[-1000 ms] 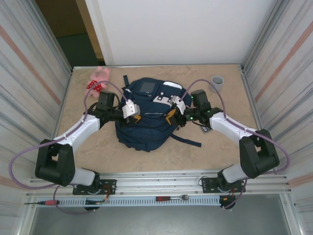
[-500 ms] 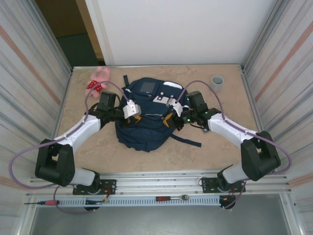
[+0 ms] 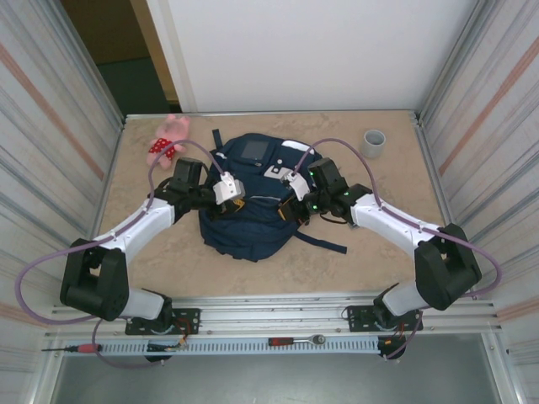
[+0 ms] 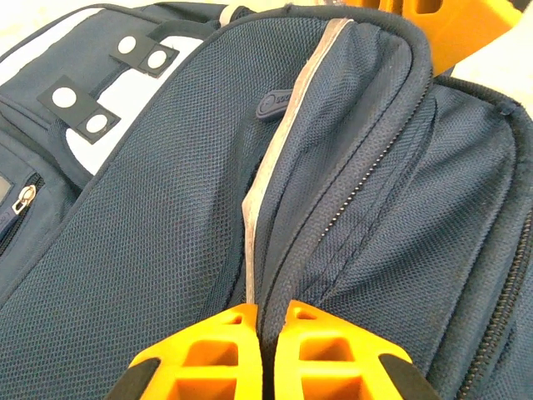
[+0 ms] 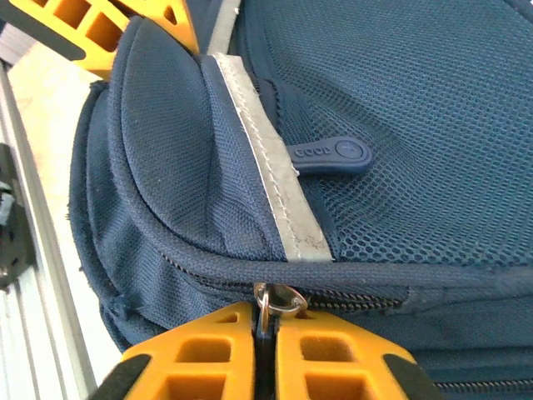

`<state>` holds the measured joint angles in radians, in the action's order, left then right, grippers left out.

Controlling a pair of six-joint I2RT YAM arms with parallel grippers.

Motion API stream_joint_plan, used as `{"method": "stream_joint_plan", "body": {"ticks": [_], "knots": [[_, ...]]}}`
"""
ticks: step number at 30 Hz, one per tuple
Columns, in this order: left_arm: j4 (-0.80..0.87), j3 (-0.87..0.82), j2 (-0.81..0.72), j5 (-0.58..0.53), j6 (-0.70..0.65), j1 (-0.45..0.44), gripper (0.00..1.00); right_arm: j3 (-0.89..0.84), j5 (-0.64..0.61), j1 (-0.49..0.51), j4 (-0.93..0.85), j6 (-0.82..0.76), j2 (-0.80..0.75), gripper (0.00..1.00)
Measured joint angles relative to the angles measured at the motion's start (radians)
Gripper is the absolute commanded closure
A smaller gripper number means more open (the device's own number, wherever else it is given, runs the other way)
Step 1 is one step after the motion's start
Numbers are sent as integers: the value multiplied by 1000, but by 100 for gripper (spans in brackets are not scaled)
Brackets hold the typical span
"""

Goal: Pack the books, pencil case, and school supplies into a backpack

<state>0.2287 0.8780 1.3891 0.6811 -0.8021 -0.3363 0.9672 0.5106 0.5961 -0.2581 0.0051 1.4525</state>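
Both arms clamp the navy mesh-fabric backpack [image 3: 253, 227] at the middle of the beige stone-look table [image 3: 168, 261]. The orange left gripper [image 4: 271, 312] pinches a fold beside a grey stripe [image 4: 275, 133], and the orange right gripper [image 5: 265, 315] pinches a metal zipper pull [image 5: 268, 298]. Ribbed metal walls [image 3: 50, 126] flank the table.

The top camera is looking down from above and behind the arms, taking in the whole table [image 3: 168, 252] and backpack [image 3: 253, 223]. The wrist cameras are peering past the left gripper [image 4: 271, 312] and right gripper [image 5: 265, 312], very close to the backpack, facing each other, each catching the other's orange fingers [image 4: 454, 37].
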Motion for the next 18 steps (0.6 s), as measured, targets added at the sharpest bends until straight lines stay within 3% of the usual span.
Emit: {"method": "stream_joint_plan", "body": {"ticks": [8, 18], "knots": [[-21, -2, 0, -133, 60, -71, 100, 0, -62, 6, -32, 130, -40, 100], [-17, -5, -25, -359, 225, -178, 100, 70, -209, 118, -117, 506, -37, 100]]}}
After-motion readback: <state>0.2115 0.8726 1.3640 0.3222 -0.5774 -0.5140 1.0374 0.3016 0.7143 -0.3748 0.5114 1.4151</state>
